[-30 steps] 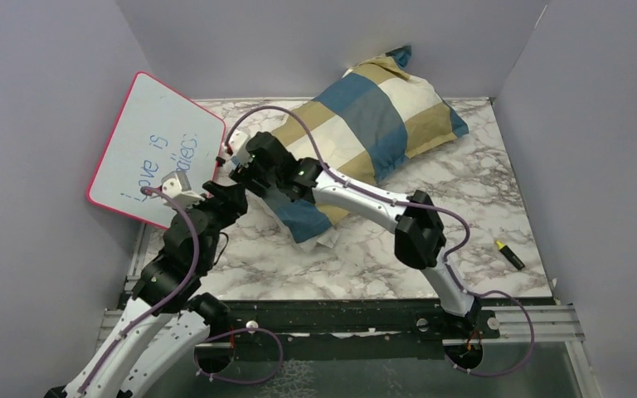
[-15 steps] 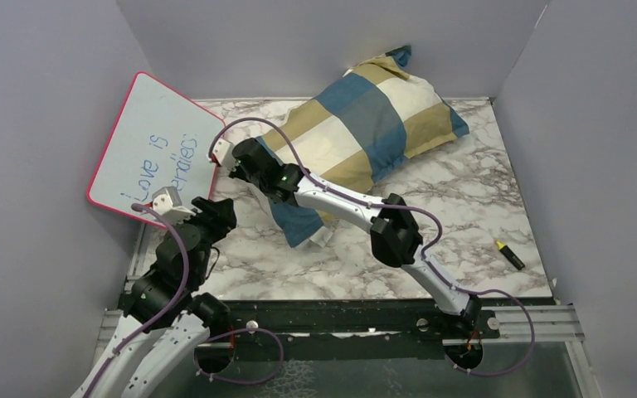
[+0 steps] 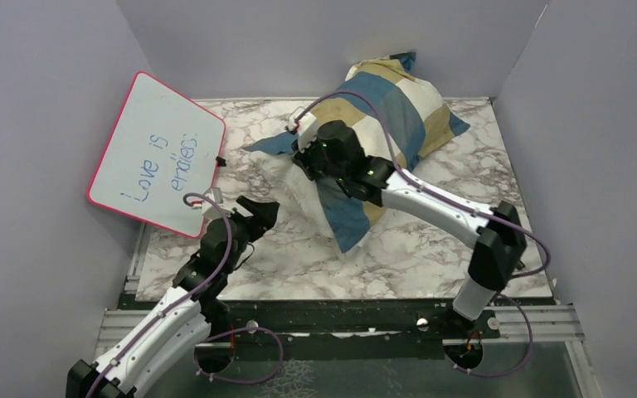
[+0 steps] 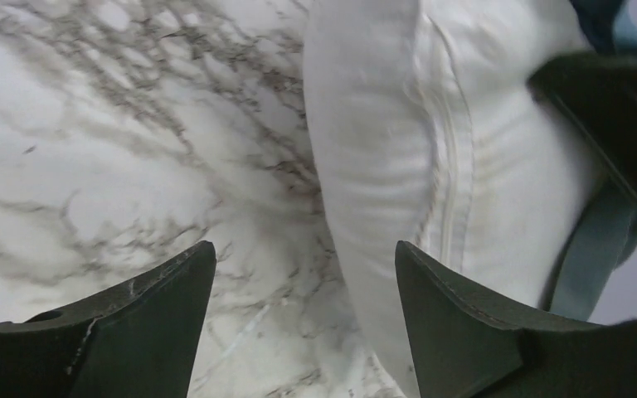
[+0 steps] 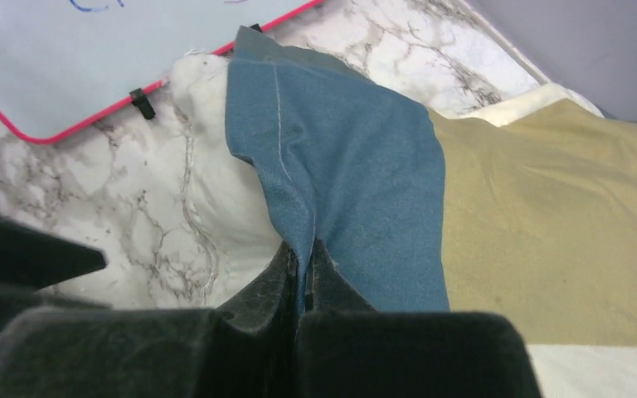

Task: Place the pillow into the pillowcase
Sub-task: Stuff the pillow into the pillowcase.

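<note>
Limp checked pillowcase (image 3: 391, 104), seemingly farther back

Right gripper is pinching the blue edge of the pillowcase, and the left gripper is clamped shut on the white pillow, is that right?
No. The left gripper is open, not clamped on the pillow, as the left wrist view shows. The right gripper does pinch the blue edge of the pillowcase.

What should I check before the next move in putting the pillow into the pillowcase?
1. Right pincer shut on pillowcase edge: ok.
2. Left pincer open and empty: ok.
3. Pillow fully covered: not ok, its white end shows.
4. Left arm apart from whiteboard: cannot tell.
5. Pillow's far corners seated in pillowcase: cannot tell.
</note>
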Tool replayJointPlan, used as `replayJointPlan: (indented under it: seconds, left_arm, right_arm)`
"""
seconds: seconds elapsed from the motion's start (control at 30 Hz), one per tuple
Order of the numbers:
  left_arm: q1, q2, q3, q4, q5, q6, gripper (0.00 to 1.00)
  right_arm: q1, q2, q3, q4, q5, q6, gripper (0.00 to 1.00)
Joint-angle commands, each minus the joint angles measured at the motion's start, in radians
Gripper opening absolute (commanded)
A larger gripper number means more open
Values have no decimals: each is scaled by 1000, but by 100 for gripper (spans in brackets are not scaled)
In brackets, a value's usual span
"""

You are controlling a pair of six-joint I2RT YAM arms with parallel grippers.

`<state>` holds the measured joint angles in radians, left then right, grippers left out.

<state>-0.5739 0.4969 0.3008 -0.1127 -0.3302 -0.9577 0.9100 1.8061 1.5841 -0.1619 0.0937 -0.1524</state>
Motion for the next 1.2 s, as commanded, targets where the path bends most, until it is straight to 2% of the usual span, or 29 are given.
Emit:
replayJointPlan:
  seconds: [0.0, 0.1, 0.17, 0.4, 0.6, 0.63, 0.67, 0.7, 0.77, 0.8, 0.87, 0.93, 1.07, 1.17]
  left_arm:
    - [81, 170, -4, 461, 210, -31, 81]
    - [157, 313, -24, 679, 354, -108, 83]
    - [175, 375, -12, 778, 402, -103, 85]
    - [175, 487, 57, 910, 436, 7, 90]
    - [174, 698, 122, 932, 464, -42, 88]
    - [174, 726, 128, 945, 449, -48, 84]
    - [174, 750, 131, 965, 437, -50, 76]
    - [174, 761, 133, 1002, 436, -45, 58]
    - [174, 766, 135, 1067, 440, -29, 25]
    - [173, 765, 141, 1085, 450, -8, 14]
    - [169, 755, 155, 1100, 474, 39, 1]
    - [162, 743, 155, 1122, 475, 61, 0]
    - [158, 736, 157, 1167, 508, 76, 0]
    - [153, 729, 158, 1167, 513, 77, 0]
  right_arm:
    - [-53, -199, -160, 142, -76, 128, 0]
    - [-72, -273, -222, 153, -101, 149, 0]
    - [-76, -296, -238, 153, -120, 151, 0]
    - [-77, -312, -243, 153, -170, 212, 0]
    - [-78, -320, -242, 153, -211, 246, 0]
    - [-77, -326, -250, 153, -220, 256, 0]
    - [-78, -334, -262, 153, -226, 264, 0]
    - [-76, -345, -272, 153, -223, 268, 4]
    - [-77, -354, -256, 110, -197, 249, 20]
    - [-78, -354, -228, 68, -166, 234, 28]
    - [-77, -351, -172, 6, -121, 199, 38]
    - [-76, -334, -117, -36, -100, 164, 46]
    - [-76, -248, -23, -120, -22, 64, 49]
    - [-76, -200, 20, -145, -57, 28, 53]
